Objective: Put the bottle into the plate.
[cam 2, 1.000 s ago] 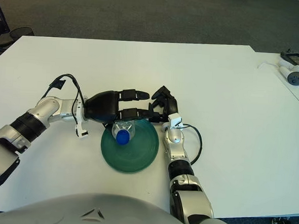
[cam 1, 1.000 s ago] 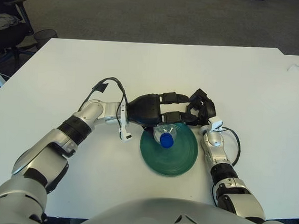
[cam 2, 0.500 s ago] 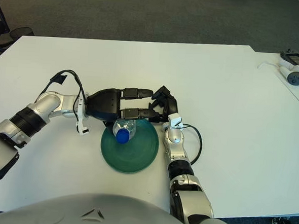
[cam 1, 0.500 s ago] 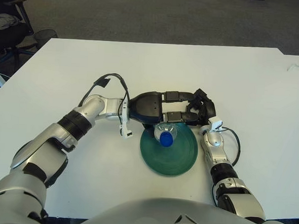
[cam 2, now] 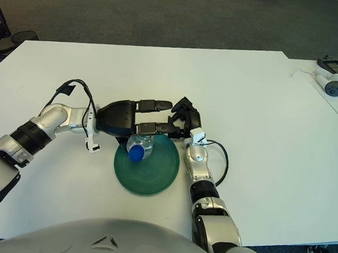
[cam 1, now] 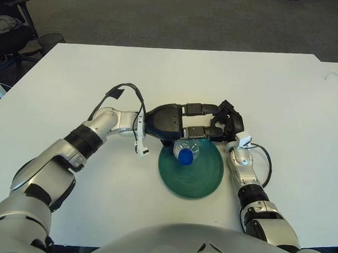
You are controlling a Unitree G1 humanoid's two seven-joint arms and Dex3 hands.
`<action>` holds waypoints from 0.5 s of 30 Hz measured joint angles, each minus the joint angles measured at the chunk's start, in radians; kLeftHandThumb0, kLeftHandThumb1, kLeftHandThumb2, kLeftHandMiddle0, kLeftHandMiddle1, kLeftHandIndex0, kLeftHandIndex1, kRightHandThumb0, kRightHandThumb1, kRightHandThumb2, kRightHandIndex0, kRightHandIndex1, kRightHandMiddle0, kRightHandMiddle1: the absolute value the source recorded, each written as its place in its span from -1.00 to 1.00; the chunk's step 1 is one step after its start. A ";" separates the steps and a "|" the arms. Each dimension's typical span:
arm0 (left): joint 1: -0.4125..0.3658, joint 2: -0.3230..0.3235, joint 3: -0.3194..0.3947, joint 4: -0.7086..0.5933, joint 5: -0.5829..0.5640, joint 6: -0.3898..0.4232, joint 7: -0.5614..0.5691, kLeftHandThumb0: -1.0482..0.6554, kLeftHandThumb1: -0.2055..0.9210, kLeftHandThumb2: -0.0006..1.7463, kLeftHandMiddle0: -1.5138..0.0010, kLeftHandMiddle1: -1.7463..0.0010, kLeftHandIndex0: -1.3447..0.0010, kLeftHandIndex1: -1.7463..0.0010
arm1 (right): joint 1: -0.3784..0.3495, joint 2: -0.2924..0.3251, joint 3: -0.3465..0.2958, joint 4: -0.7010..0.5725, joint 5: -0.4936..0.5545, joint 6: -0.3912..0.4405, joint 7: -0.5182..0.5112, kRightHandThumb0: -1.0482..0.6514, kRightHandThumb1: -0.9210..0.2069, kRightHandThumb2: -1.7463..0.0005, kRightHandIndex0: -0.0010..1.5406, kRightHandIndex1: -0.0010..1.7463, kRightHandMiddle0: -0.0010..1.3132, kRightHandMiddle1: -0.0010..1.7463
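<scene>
While its blue cap faces the robot, a clear bottle [cam 1: 185, 150] lies in a green plate [cam 1: 191, 168] on a white table [cam 1: 178, 75].

Resting on its side on the plate's far half, the bottle is the only thing in the dish; its long axis runs from the far rim toward the plate's middle, cap end nearest the robot. The left hand [cam 1: 170, 122] reaches over the plate's far rim with fingers [cam 1: 199, 109] stretched straight out above the bottle's base, grasping nothing. The right hand [cam 1: 226, 123] sits just beyond the plate's far right edge, fingers curled and empty. Past the table's far edge from the plate lies grey carpet, with a dark office chair [cam 1: 8, 28] off the far left corner.
</scene>
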 measured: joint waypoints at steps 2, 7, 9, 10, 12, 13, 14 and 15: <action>0.000 0.001 -0.002 -0.001 0.000 0.003 0.002 -0.96 1.00 -0.64 1.00 1.00 1.00 1.00 | 0.000 0.000 0.000 0.000 0.000 0.000 0.000 0.22 0.35 -0.71 -0.20 1.00 -0.09 1.00; 0.000 0.007 -0.003 -0.007 -0.001 0.005 -0.002 -0.99 1.00 -0.52 1.00 1.00 1.00 1.00 | 0.000 0.000 0.000 0.000 0.000 0.000 0.000 0.22 0.35 -0.71 -0.20 1.00 -0.09 1.00; 0.000 0.009 -0.003 -0.007 -0.014 0.004 -0.020 -1.00 1.00 -0.50 1.00 1.00 1.00 1.00 | 0.000 0.000 0.000 0.000 0.000 0.000 0.000 0.22 0.35 -0.71 -0.20 1.00 -0.09 1.00; 0.000 0.010 -0.003 -0.007 -0.026 0.002 -0.035 -1.00 1.00 -0.51 1.00 1.00 1.00 1.00 | 0.000 0.000 0.000 0.000 0.000 0.000 0.000 0.22 0.35 -0.71 -0.20 1.00 -0.09 1.00; 0.000 0.011 -0.002 -0.007 -0.056 -0.006 -0.073 -0.99 1.00 -0.56 1.00 1.00 1.00 1.00 | 0.000 0.000 0.000 0.000 0.000 0.000 0.000 0.22 0.35 -0.71 -0.20 1.00 -0.09 1.00; 0.000 0.011 -0.002 -0.007 -0.076 -0.013 -0.096 -0.98 1.00 -0.59 1.00 1.00 1.00 1.00 | 0.000 0.000 0.000 0.000 0.000 0.000 0.000 0.22 0.35 -0.71 -0.20 1.00 -0.09 1.00; -0.001 0.012 -0.002 -0.007 -0.091 -0.018 -0.116 -0.97 1.00 -0.61 1.00 1.00 1.00 1.00 | 0.000 0.000 0.000 0.000 0.000 0.000 0.000 0.22 0.35 -0.71 -0.20 1.00 -0.09 1.00; -0.001 0.012 -0.002 -0.007 -0.108 -0.025 -0.137 -0.96 1.00 -0.65 1.00 1.00 1.00 1.00 | 0.000 0.000 0.000 0.000 0.000 0.000 0.000 0.22 0.35 -0.71 -0.20 1.00 -0.09 1.00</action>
